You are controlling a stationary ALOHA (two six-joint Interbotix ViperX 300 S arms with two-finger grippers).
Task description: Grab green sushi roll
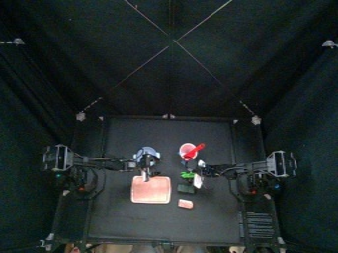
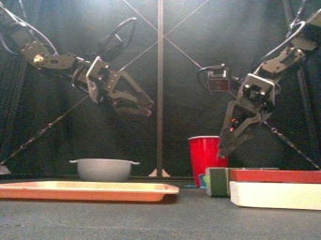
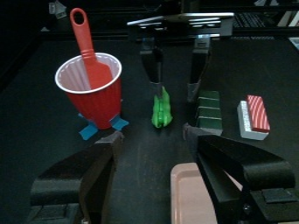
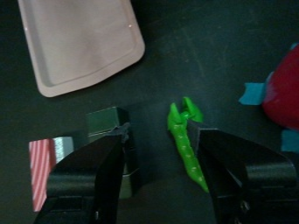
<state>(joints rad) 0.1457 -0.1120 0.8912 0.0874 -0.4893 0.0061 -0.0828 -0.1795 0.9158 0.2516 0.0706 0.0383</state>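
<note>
Right pincer hovers spread wide over the green toy pea pod on the desk, left pincer spread too, but an off-centre squeeze could squirt it sideways or snag the dark green block.

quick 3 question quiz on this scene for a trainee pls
1. True or false: the red cup holds a red spoon.
2. The right gripper has its jaws: A open, B shut on the spoon, C shut on the cup.
3. What colour is the slim piece seen between those jaws in the right wrist view?
Key: 1 true; 2 A; 3 bright green.
</note>
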